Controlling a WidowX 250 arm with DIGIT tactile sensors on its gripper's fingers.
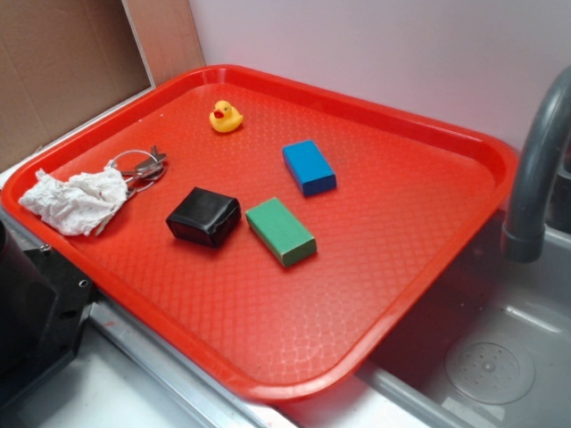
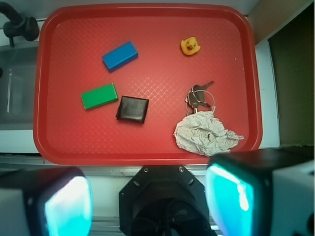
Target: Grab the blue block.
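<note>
The blue block (image 1: 310,167) (image 2: 120,55) lies flat on the red tray (image 1: 401,241) (image 2: 69,142), toward its far middle in the exterior view. My gripper (image 2: 147,201) is high above the tray's near edge, far from the block, open with nothing between its two cyan pads (image 2: 69,206). In the exterior view only the arm's black base shows at the lower left; the gripper itself is out of frame.
A green block (image 1: 280,231) (image 2: 99,96) and a glossy black box (image 1: 204,217) (image 2: 133,109) lie near the blue block. A yellow rubber duck (image 1: 225,117) (image 2: 190,46), keys (image 1: 141,168) (image 2: 199,97) and crumpled paper (image 1: 78,201) (image 2: 205,133) share the tray. A grey faucet (image 1: 535,169) and sink (image 1: 500,357) stand beside it.
</note>
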